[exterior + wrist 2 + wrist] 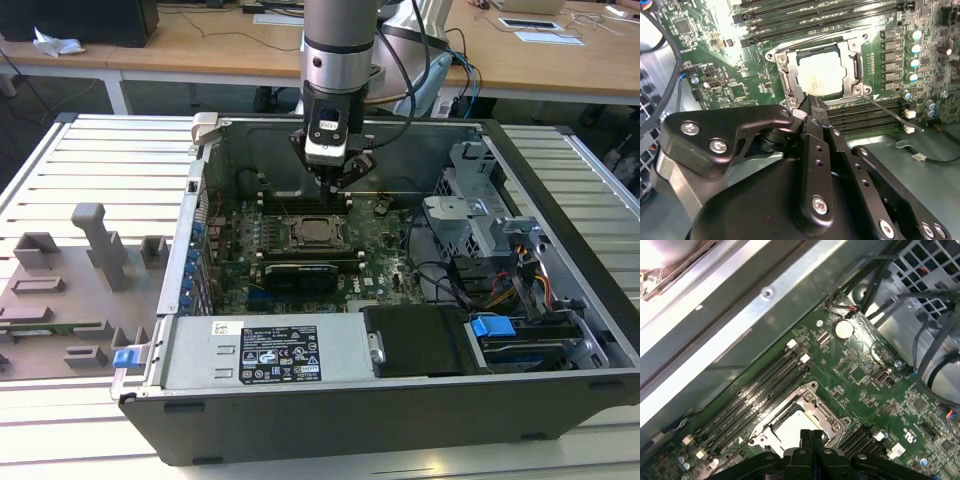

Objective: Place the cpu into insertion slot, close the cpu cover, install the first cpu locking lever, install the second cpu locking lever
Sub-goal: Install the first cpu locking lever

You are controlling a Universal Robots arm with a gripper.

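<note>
Grey fixtures point(98, 245) beside computer case point(330, 425)

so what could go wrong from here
The black gripper hangs at the edge of the thin silver square cpu cover, fingers together; a slip could scrape the green circuit board or the silver-grey square cpu. The thin wire lever looks unlatched and sticks out, so it might snag.
</note>
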